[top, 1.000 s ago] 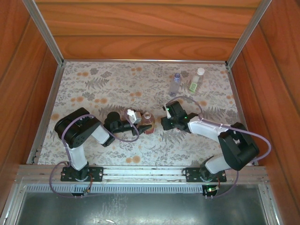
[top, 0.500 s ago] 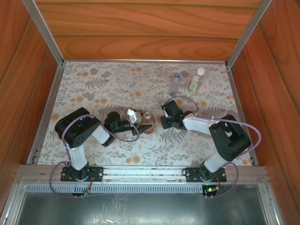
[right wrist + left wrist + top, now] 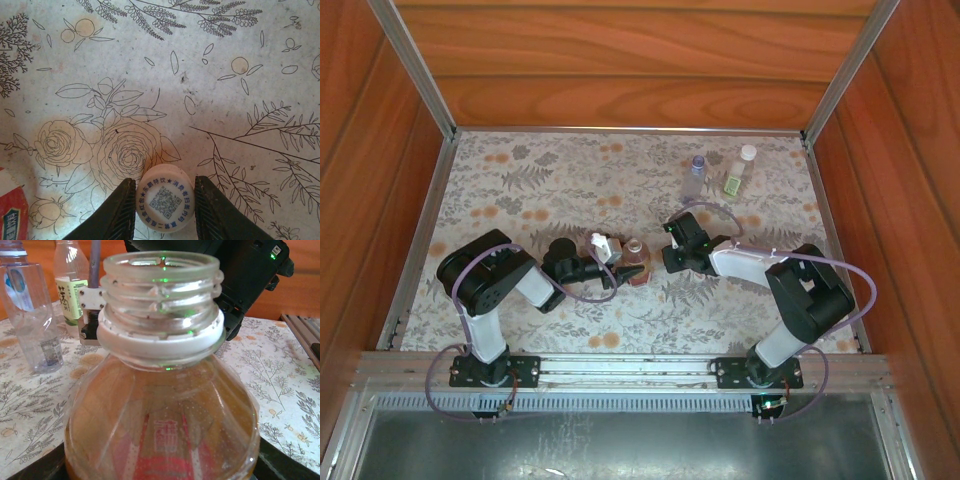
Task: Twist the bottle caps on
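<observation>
Saw amber clear plastic bottle [image 3: 160,405] uncapped, clamped in left fingers [image 3: 287,470]; right fingers [image 3: 120,212] pinched small round white plastic cap [image 3: 165,199], lower centre, on floral tabletop [image 3: 225,65]. Screwing apparently not started.

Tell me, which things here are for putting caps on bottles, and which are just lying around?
For the job:
amber bottle, neck open, held by the left gripper
white cap, between the fingers of the right gripper

Just there:
bluish bottle and green-label bottle at the back
flowery tablecloth
wooden walls
</observation>
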`<action>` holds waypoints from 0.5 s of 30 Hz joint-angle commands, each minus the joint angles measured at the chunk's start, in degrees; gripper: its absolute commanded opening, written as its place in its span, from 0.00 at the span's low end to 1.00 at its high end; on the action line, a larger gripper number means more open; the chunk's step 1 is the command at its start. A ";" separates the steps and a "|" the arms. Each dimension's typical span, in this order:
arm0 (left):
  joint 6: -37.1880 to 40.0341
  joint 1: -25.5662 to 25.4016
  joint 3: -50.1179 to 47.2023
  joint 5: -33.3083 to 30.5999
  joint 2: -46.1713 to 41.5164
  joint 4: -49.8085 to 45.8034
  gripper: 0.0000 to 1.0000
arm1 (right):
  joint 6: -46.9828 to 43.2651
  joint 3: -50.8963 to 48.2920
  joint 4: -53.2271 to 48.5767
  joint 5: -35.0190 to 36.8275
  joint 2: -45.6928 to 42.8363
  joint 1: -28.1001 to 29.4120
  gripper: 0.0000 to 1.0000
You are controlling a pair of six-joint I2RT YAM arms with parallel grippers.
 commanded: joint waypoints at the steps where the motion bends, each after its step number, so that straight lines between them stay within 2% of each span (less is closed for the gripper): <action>1: 0.15 -0.06 0.58 0.41 0.63 -1.51 0.59 | 0.03 1.09 -1.09 0.47 -0.51 0.51 0.31; 7: 0.05 -0.05 0.67 0.24 0.72 -1.60 0.59 | -0.76 2.04 -5.56 -0.70 -4.52 0.59 0.32; 15: 0.04 -0.22 1.40 0.06 0.81 -2.82 0.59 | -2.16 7.80 -20.06 -2.40 -10.05 1.31 0.32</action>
